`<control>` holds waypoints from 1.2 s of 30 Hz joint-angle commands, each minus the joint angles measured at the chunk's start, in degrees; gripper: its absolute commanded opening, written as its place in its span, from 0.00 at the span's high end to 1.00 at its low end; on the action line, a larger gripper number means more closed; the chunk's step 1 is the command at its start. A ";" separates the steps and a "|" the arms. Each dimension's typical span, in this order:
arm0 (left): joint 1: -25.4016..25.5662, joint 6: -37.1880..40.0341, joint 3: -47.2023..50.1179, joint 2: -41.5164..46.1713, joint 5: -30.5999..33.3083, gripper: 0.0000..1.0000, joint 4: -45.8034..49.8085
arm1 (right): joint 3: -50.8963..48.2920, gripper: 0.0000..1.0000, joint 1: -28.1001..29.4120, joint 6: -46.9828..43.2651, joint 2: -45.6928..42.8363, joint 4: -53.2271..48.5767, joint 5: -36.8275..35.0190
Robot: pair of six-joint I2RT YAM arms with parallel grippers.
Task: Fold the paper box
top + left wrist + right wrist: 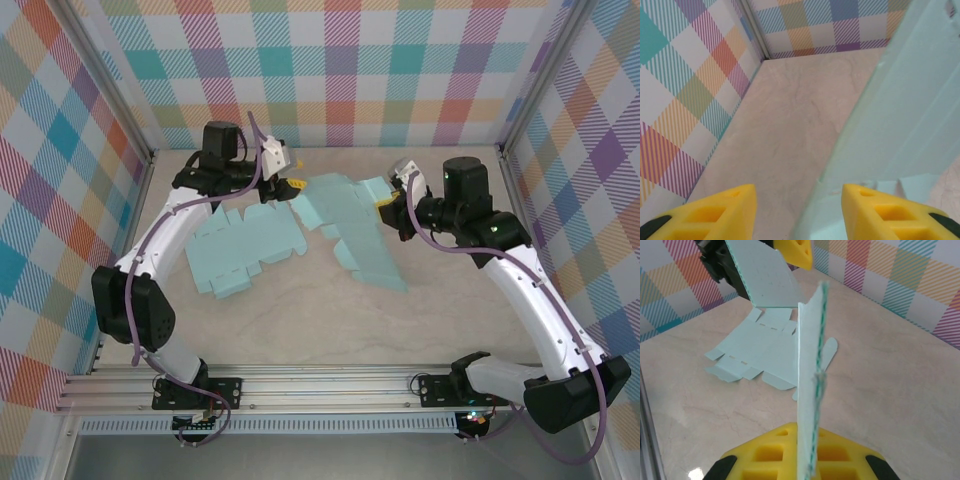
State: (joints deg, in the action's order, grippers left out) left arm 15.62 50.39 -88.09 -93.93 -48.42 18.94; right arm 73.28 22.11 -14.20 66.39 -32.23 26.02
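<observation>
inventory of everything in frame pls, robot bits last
flat blank: 1, light blue, lying flat on the table, left of centre
held blank: 1, light blue, centre-right, partly raised off the table
table: 1, beige, marbled, under everything
walls: 3, pastel plaid, left, back and right
rail: 1, silver, along the near edge
cables: 2, purple, one along each arm
left arm: 1, white and black, left side
right arm: 1, white and black, right side
left gripper: 1, yellow fingers, open, at the held blank's left end
right gripper: 1, yellow fingers, shut on the held blank's right end
</observation>
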 commanded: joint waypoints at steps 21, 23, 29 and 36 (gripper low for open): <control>1.33 4.59 -4.14 -3.63 -5.50 0.60 0.65 | -0.28 1.00 -0.04 2.68 1.03 4.98 6.52; 1.69 4.96 -4.43 -3.63 -4.69 0.82 1.37 | -0.64 1.00 -0.03 2.68 1.04 5.16 5.89; 4.05 5.07 -5.47 -1.98 2.66 1.00 7.30 | -4.45 0.97 -0.05 5.53 -0.17 6.80 2.32; 10.00 7.17 -10.97 -1.62 18.48 1.00 22.19 | -11.90 0.67 -0.45 14.12 -4.85 7.58 -10.09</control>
State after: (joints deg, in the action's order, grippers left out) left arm 22.98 57.10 -95.31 -97.12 -36.71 34.59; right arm 63.66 21.74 -5.17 63.70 -24.49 21.69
